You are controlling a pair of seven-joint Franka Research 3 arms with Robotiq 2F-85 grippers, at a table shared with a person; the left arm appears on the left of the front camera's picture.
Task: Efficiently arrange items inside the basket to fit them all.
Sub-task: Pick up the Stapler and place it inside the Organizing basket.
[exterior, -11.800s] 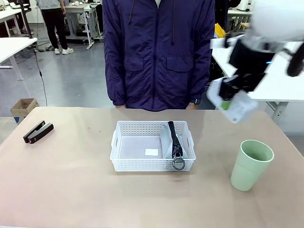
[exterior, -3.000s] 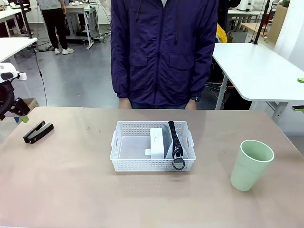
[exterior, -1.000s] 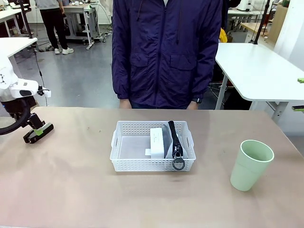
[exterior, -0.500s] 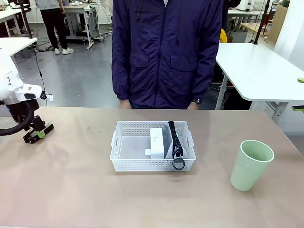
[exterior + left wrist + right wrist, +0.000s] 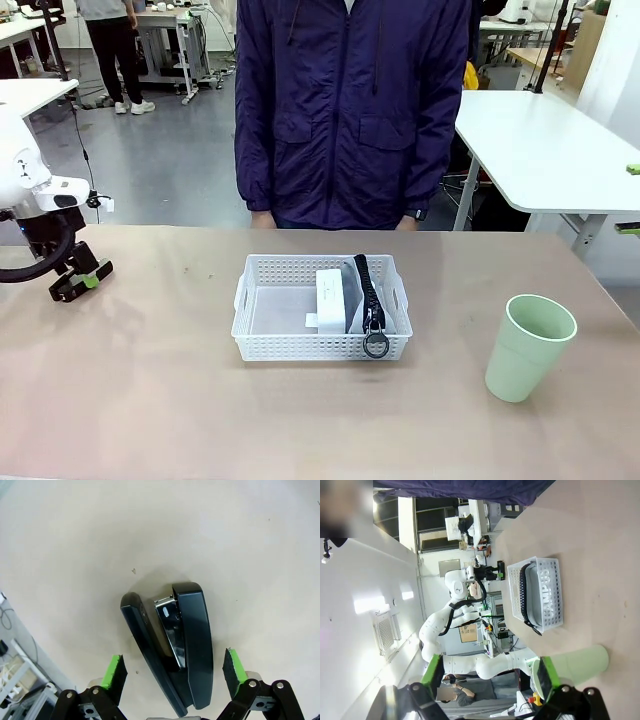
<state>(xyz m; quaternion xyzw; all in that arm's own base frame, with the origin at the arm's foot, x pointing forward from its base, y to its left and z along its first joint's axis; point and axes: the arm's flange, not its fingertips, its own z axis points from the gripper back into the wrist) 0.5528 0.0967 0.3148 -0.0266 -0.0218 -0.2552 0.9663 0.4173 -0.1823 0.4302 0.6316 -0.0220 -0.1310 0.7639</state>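
Glossy blk wedge stapler (image 5: pixel 192 635) btwn left tool's (image 5: pixel 174 666) spread jaws.

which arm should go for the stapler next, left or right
Left. The left gripper hangs open over the black stapler, a green pad on each side of it. The right gripper is over by the green cup, the basket lying between.

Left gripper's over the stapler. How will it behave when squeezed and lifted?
The stapler looks rigid, probably heavy for its size given its metal insides. Its two halves are splayed apart, so the open left gripper may pinch them together. The glossy shell might slip.
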